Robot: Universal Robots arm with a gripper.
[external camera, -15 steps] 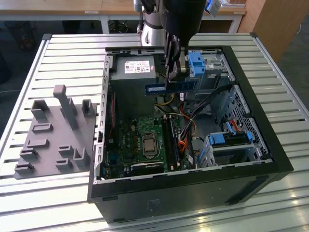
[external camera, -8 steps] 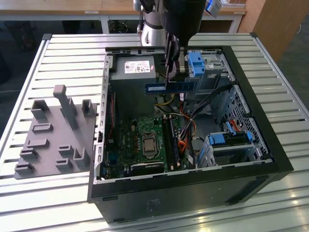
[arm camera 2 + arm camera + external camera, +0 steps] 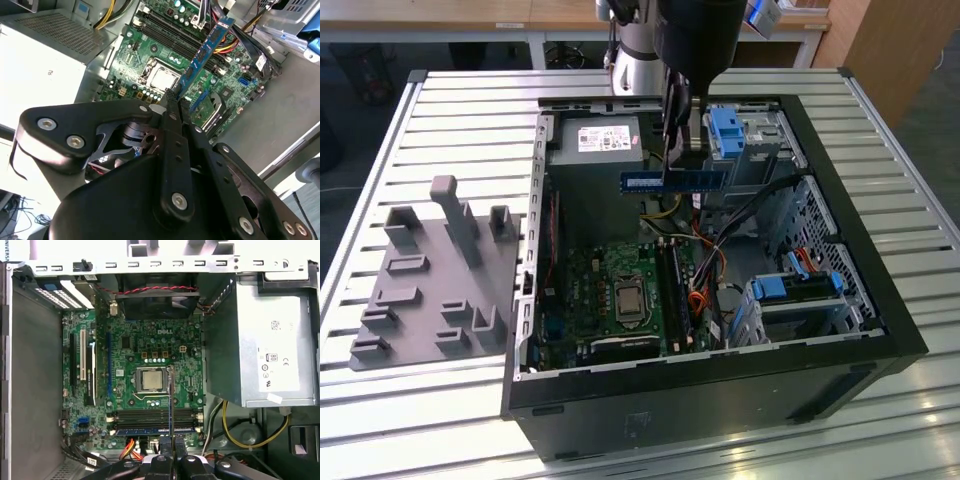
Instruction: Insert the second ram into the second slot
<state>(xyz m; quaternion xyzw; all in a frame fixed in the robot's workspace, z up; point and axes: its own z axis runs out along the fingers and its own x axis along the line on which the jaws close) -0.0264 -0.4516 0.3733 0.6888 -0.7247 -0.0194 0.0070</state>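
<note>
Fingers [image 3: 172, 117] of the end effector [image 3: 670, 160] pinch the second ram [image 3: 645, 181], a thin blue stick, near its middle. In the exterior view the stick hangs level, long edge down, above the open computer case [image 3: 860, 290], over the gap between the grey power supply [image 3: 595, 140] and a blue drive-bay tab [image 3: 725, 130]. It is well clear of the green motherboard [image 3: 620, 290] and touches nothing but the end effector. In the second wrist view the second ram [image 3: 205, 50] juts out from the end effector [image 3: 172, 97] over the board. In the first wrist view it [image 3: 170, 400] shows edge-on as a thin line rising from the end effector [image 3: 170, 450], lying crosswise to the memory slots [image 3: 150, 417], beside the processor [image 3: 150, 379]. The case lies on its side on the slatted metal counter [image 3: 450, 110]. A grey tray with upright posts [image 3: 435, 280] sits on the counter at the exterior view's left, just beside the case.
</note>
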